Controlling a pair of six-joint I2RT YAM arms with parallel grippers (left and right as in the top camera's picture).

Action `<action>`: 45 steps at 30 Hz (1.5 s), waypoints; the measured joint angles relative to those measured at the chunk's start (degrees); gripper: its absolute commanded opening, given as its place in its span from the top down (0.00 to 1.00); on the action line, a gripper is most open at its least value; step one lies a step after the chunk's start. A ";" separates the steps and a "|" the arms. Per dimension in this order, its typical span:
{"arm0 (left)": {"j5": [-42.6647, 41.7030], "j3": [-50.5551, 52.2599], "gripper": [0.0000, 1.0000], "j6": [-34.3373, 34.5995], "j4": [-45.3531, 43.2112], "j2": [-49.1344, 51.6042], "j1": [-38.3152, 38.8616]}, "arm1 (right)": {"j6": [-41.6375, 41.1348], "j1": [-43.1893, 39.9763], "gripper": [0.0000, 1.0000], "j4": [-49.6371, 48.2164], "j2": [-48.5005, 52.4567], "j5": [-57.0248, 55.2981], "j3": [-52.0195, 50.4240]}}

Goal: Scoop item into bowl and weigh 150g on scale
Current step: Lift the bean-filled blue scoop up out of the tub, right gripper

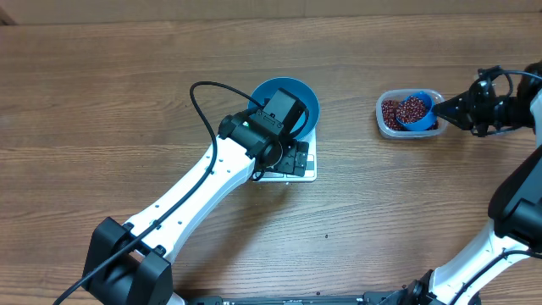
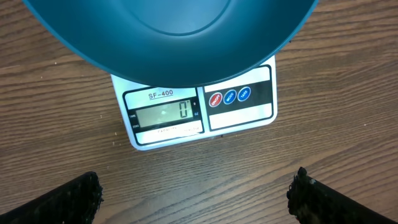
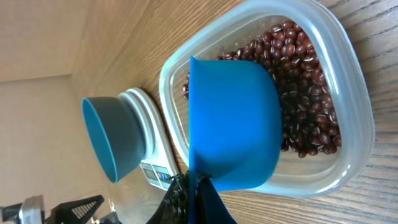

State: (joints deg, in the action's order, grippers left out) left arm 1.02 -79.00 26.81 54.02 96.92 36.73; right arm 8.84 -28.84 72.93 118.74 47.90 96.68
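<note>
The blue bowl [image 1: 292,91] stands on the white scale [image 1: 311,169]; in the left wrist view the bowl [image 2: 174,37] overhangs the scale [image 2: 239,118], whose display reads 0. My left gripper [image 1: 292,158] hovers over the scale's front edge, open [image 2: 196,198], with nothing between its fingers. The red-brown beans [image 1: 391,111] lie in a clear tub [image 1: 383,127]. My right gripper [image 1: 449,108] is shut on the handle of a small blue scoop [image 3: 233,118], which sits in the tub over the beans [image 3: 305,93] and holds some beans itself. The bowl [image 3: 115,137] shows no beans inside.
The left arm [image 1: 203,186] stretches diagonally from the front left toward the scale, with a black cable looping above it. The right arm [image 1: 508,220] comes in along the right edge. The tub's base rests on the bare wooden table [image 1: 127,85].
</note>
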 measured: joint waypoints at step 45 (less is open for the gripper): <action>0.00 0.00 0.00 0.00 0.00 -0.02 0.00 | 10.58 -4.83 0.96 9.94 0.00 23.43 0.00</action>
State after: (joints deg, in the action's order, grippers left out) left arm 1.02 -79.00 26.81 54.02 96.90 36.73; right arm 19.42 -33.67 82.87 118.74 71.33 96.68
